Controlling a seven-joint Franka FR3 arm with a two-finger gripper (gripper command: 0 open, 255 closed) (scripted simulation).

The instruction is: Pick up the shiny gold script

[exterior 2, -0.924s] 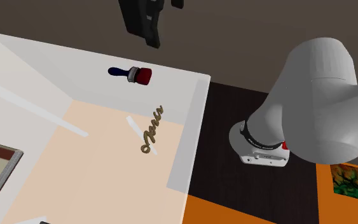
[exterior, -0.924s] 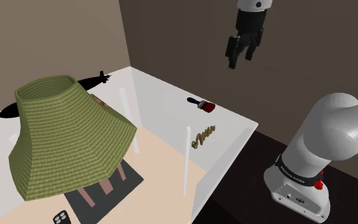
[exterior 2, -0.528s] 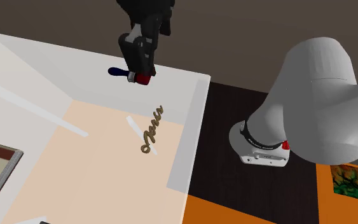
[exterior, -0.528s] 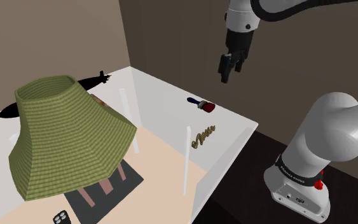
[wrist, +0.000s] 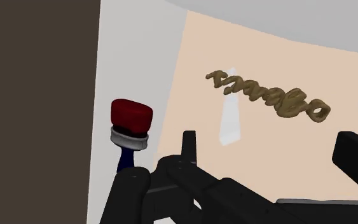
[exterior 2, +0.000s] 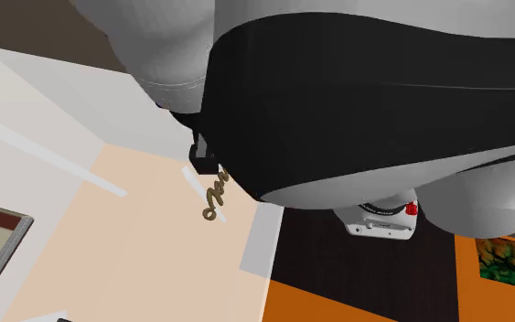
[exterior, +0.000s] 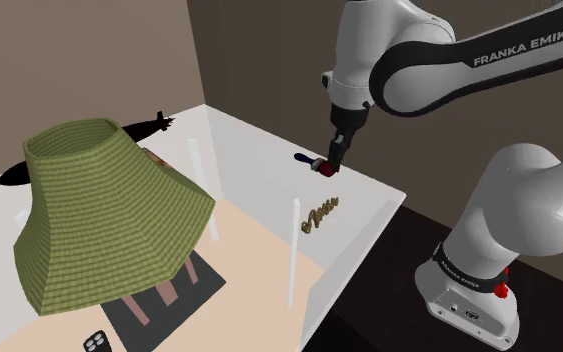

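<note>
A: Script [exterior: 319, 213], gold, cursive: position?
B: Centre of the shoulder view, flat on the table [exterior: 254, 150] near its right edge, with a red-headed brush [exterior: 307, 159] up-frame.
A: Claw [exterior: 333, 160]?
B: Fingers spread apart, holding nothing, poised above and short of the script.

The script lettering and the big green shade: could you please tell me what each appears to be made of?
Script lettering: dull brownish gold, lumpy, with no bright glints; perhaps cast metal, but the look leaves it open. Green shade: olive and matte, with fine horizontal ribs across flat facets; likely woven fibre or ribbed fabric.
</note>
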